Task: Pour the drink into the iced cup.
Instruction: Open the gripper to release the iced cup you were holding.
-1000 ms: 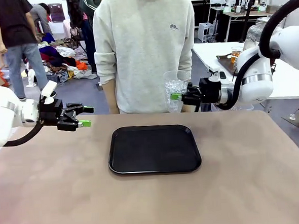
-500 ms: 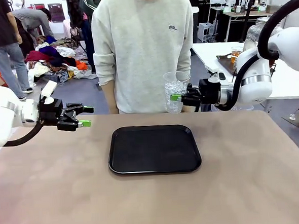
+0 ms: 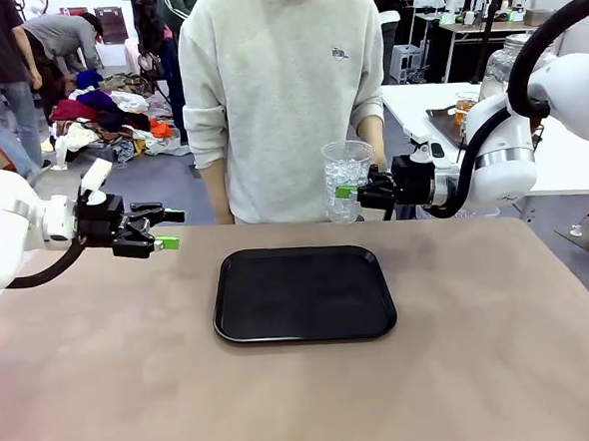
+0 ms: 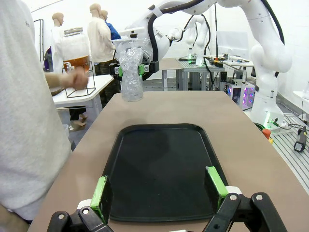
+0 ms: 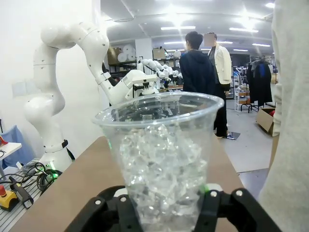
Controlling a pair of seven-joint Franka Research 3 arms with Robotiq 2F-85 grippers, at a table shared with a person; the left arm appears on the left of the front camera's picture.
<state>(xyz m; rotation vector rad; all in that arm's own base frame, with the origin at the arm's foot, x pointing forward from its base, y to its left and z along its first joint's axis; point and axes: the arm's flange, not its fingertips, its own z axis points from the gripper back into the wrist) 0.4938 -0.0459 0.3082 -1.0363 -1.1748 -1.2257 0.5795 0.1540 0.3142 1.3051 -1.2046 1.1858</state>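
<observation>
Right, my right fingers [image 3: 345, 190] are pinching the cup [image 3: 348, 172] low on its wall. It's upright, packed with ice and raised over the far edge of the desk [image 3: 502, 348], just in front of the person [image 3: 282, 91]. Mouth up, ready for filling, I reckon. The drink [image 4: 76, 63] sits amber in a big jar [image 3: 505, 63] on the side desk [image 3: 571, 164], far right, well apart from the cup. My left fingers [image 3: 168, 243] hang spread and empty over the left side. Between us the black tray [image 3: 304, 292] lies bare, with plenty of room to set down, but that far edge is right under the cup.
</observation>
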